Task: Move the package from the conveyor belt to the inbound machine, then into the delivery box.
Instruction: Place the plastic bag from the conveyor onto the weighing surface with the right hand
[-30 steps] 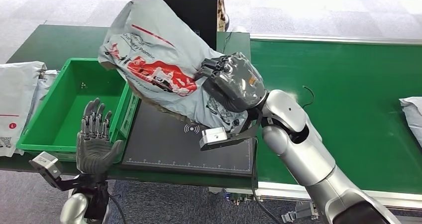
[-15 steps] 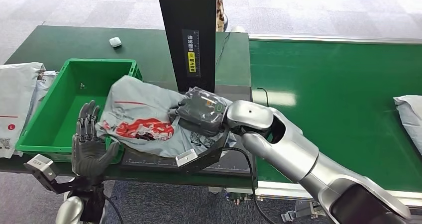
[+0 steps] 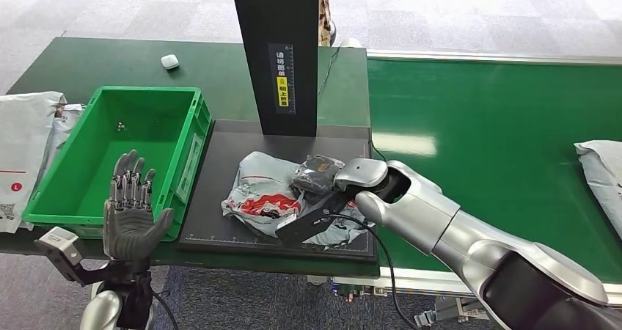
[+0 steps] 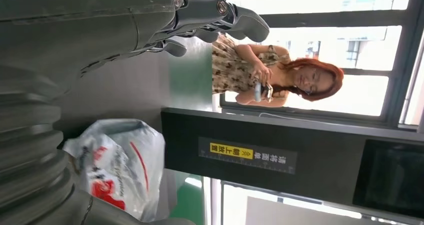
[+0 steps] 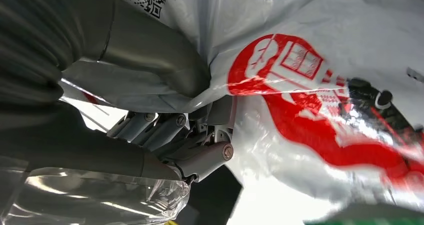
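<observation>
Package (image 3: 265, 194), a grey plastic mailer with red print, lies crumpled on the black scanning pad of the inbound machine (image 3: 220, 170), below its upright black column. Right hand (image 3: 317, 174) rests on top of the bag with thumb and fingers pinching the plastic, as the right wrist view shows. Left hand (image 3: 130, 211) is raised near the front edge of the green delivery box (image 3: 180, 161), fingers spread, holding nothing. Another grey parcel (image 3: 603, 172) sits on the conveyor belt (image 3: 506, 139)
</observation>
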